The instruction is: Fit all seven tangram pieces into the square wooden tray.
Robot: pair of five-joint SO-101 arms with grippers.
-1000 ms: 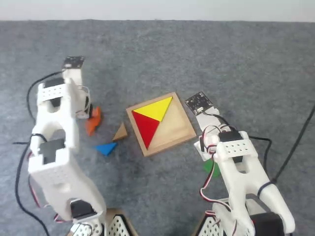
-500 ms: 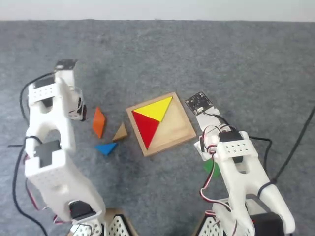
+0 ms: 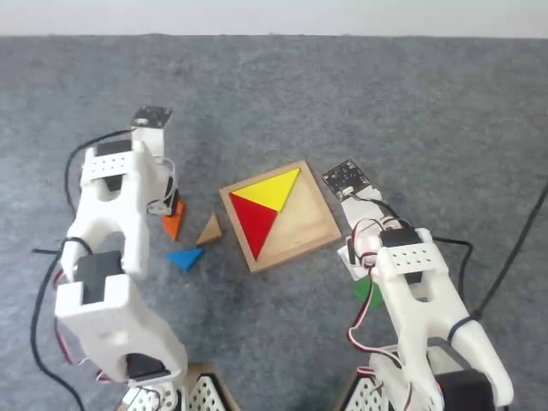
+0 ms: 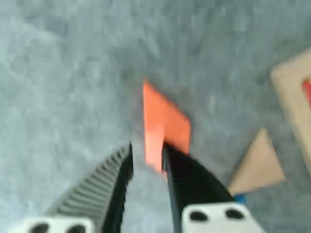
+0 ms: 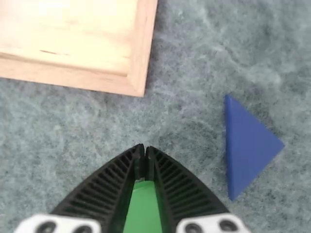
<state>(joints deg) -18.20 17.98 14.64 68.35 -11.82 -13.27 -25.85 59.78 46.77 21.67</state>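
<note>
The square wooden tray (image 3: 318,224) holds a yellow triangle (image 3: 272,192) and a red triangle (image 3: 255,224). Left of it on the mat lie an orange parallelogram (image 3: 174,224), a tan triangle (image 3: 210,229) and a light blue triangle (image 3: 185,257). My left gripper (image 4: 146,148) hovers open over the orange parallelogram (image 4: 164,127), whose near tip shows in the gap between the fingers. My right gripper (image 5: 144,148) is shut just off the tray's corner (image 5: 141,53). A green piece (image 5: 143,208) shows through the slit behind its tips, and a dark blue triangle (image 5: 245,145) lies beside it.
Grey carpet-like mat covers the table. The green piece (image 3: 370,291) peeks out beside the right arm's body. Black cables trail from both arms near the front edge. Open mat stretches behind the tray.
The left arm swung out to the left away from the orange parallelogram, then came back over it. The orange piece now lies slightly shifted. The right arm has stayed still.
</note>
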